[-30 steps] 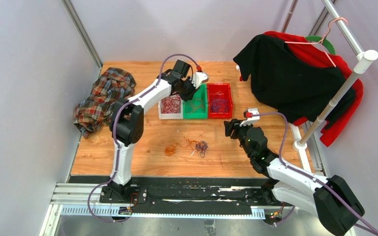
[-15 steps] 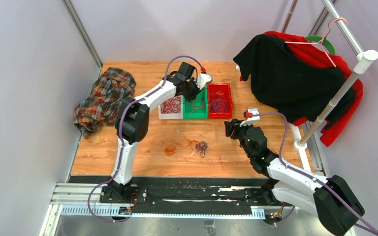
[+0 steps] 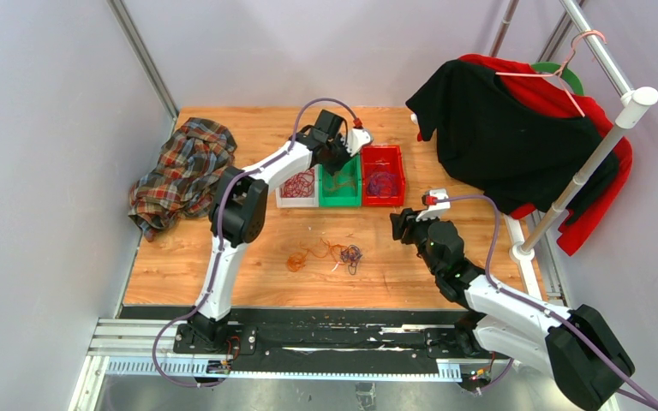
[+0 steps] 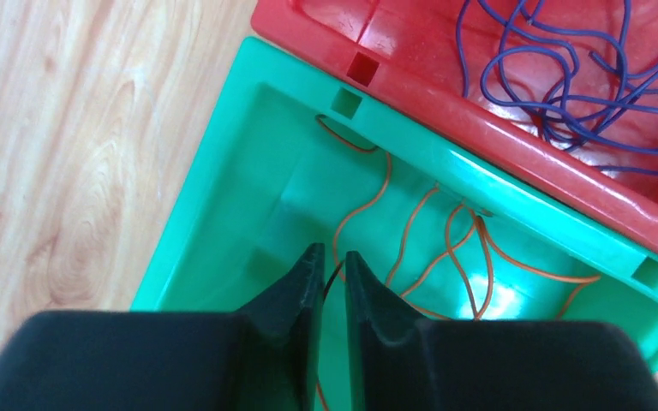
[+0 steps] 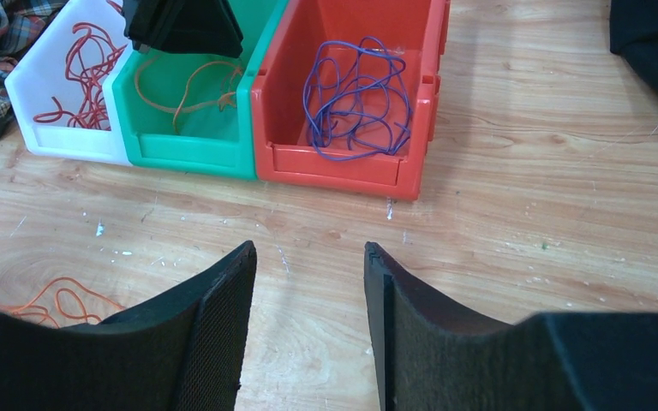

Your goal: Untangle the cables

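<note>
Three bins stand in a row at the back. The white bin (image 3: 297,201) holds red cables (image 5: 81,60), the green bin (image 4: 214,171) holds orange cables (image 4: 445,248), and the red bin (image 4: 445,103) holds purple cables (image 4: 565,94). My left gripper (image 4: 329,255) hangs over the green bin with its jaws a narrow slit apart. A thin orange cable runs loosely through the gap. A tangle of orange and purple cables (image 3: 330,254) lies on the table in front of the bins. My right gripper (image 5: 310,248) stands open and empty above bare wood, to the right of that tangle.
A crumpled plaid cloth (image 3: 182,171) lies at the table's left edge. Black and red garments (image 3: 497,128) hang from a white rack pole (image 3: 591,163) at the back right. Grey walls close in the left side and the back.
My left gripper has sunk a little over the green bin, and its jaws have parted a crack. The right arm has hardly moved.
</note>
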`<action>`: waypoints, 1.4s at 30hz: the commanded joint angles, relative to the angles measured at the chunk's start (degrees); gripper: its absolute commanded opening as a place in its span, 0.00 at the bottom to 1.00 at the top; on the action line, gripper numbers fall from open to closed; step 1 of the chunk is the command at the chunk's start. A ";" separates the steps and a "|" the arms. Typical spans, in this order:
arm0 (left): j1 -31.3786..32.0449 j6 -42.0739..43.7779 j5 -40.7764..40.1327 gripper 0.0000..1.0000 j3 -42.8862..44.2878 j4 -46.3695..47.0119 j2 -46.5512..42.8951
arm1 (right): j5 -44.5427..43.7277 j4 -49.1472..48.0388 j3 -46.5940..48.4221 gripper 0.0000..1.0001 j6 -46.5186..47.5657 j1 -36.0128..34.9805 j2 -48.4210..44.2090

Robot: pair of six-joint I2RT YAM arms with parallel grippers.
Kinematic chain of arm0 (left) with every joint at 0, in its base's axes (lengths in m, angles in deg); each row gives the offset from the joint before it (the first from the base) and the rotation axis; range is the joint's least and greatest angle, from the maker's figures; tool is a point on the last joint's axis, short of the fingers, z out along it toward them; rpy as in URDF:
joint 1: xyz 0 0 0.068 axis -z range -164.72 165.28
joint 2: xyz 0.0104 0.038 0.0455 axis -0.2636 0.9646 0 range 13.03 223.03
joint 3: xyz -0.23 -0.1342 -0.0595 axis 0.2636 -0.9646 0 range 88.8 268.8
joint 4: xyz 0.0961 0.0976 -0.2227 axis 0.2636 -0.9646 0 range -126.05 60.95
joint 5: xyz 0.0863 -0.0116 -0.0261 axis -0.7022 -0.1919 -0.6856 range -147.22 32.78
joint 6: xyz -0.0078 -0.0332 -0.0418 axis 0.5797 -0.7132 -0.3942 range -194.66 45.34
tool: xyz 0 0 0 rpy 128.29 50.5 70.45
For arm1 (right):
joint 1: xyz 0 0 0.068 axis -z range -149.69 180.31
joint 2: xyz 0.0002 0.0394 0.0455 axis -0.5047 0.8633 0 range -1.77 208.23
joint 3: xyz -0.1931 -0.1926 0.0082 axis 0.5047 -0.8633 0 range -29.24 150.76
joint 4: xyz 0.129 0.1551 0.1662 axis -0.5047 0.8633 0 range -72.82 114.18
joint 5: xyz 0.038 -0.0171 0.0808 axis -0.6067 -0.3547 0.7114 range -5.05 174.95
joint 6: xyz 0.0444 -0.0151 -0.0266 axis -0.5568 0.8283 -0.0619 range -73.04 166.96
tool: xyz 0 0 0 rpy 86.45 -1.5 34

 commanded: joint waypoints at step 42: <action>0.41 -1.26 8.06 0.71 -55.72 -8.55 -45.33 | 3.95 6.97 4.76 0.58 0.31 0.43 -4.29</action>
